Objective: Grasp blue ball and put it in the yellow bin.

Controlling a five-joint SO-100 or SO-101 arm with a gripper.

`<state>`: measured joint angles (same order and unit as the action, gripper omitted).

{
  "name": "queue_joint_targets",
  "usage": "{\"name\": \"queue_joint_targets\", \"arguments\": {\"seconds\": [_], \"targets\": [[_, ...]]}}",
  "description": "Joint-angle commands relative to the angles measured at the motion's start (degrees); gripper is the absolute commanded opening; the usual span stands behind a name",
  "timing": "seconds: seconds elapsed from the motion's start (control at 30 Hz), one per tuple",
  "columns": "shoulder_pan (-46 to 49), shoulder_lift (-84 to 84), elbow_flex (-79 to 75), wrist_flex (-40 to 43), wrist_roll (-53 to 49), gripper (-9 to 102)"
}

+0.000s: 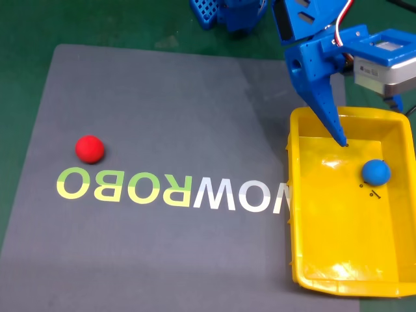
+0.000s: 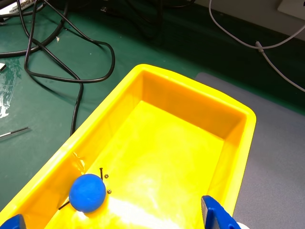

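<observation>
The blue ball (image 1: 376,172) lies on the floor of the yellow bin (image 1: 305,195), near its right wall in the fixed view, beside a few small black specks. My blue gripper (image 1: 365,127) hangs over the bin's far end with one long finger (image 1: 330,107) pointing down inside the rim. In the wrist view the ball (image 2: 87,192) rests free on the bin floor (image 2: 190,143). The gripper (image 2: 112,222) is open there: its two blue fingertips (image 2: 215,214) show far apart at the bottom corners and touch nothing.
A red ball (image 1: 90,149) sits at the left of the grey mat (image 1: 162,97) printed with letters. Black cables (image 2: 66,52) and a grey cable lie on the green table beyond the bin. The arm's blue base (image 1: 227,13) stands at the back.
</observation>
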<state>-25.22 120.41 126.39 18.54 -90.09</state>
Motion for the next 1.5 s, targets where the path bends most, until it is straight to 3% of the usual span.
{"name": "queue_joint_targets", "arguments": {"seconds": [0.0,0.3,0.57,0.97,1.47], "targets": [[1.5,2.1,-2.3,-1.1,0.0,40],[4.3,17.8,8.9,2.9,-1.9,30],[10.3,38.2,23.3,13.6,-4.0,1],[18.4,61.3,37.2,32.3,-3.9,0],[26.9,70.1,44.3,46.5,-3.5,0]]}}
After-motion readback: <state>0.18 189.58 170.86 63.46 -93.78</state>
